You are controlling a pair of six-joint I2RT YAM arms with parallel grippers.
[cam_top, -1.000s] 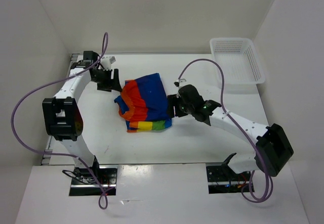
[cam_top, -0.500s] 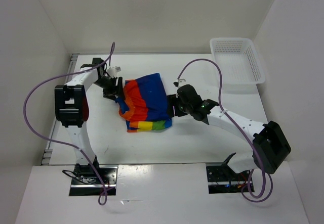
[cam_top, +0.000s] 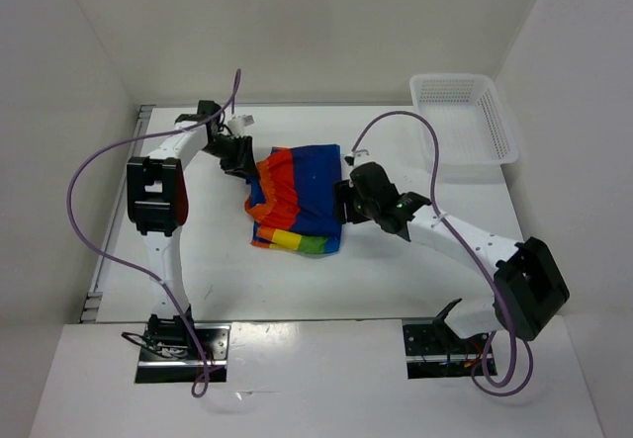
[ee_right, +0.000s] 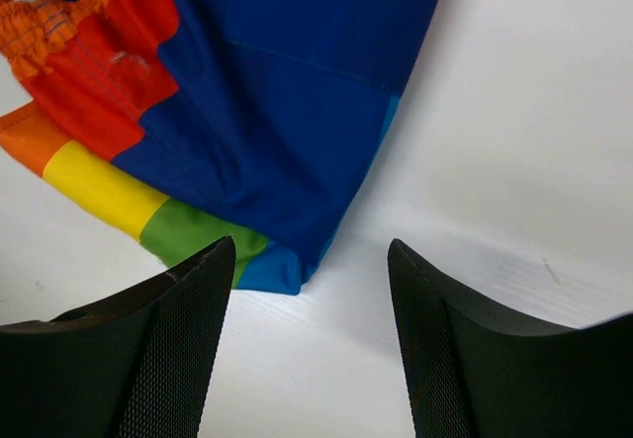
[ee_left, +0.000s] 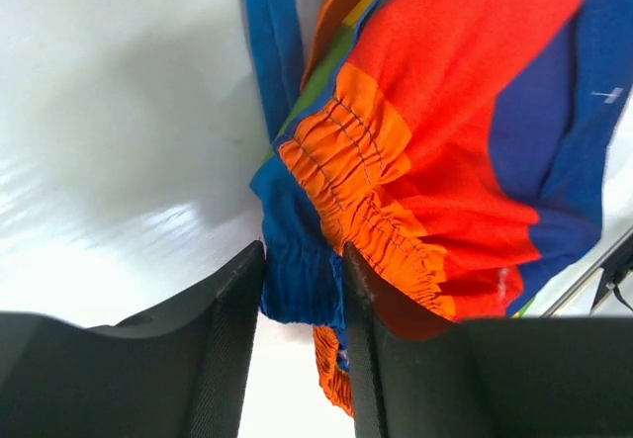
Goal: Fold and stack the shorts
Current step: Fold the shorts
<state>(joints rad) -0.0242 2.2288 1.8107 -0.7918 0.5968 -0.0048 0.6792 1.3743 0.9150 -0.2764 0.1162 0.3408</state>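
Observation:
The rainbow-striped shorts lie folded in the middle of the table, blue panel on top, orange waistband at the left, yellow and green stripes at the near edge. My left gripper is at the shorts' far-left corner, partly open around the gathered blue and orange waistband. My right gripper sits at the shorts' right edge, open and empty. In the right wrist view the blue folded corner lies just ahead of the open fingers.
A white plastic mesh basket stands at the back right corner. Purple cables loop over both arms. White walls close in the table on the left, back and right.
My left gripper moved right onto the waistband and partly closed around it. The shorts shifted a little to the right. My right gripper stayed at the right edge.

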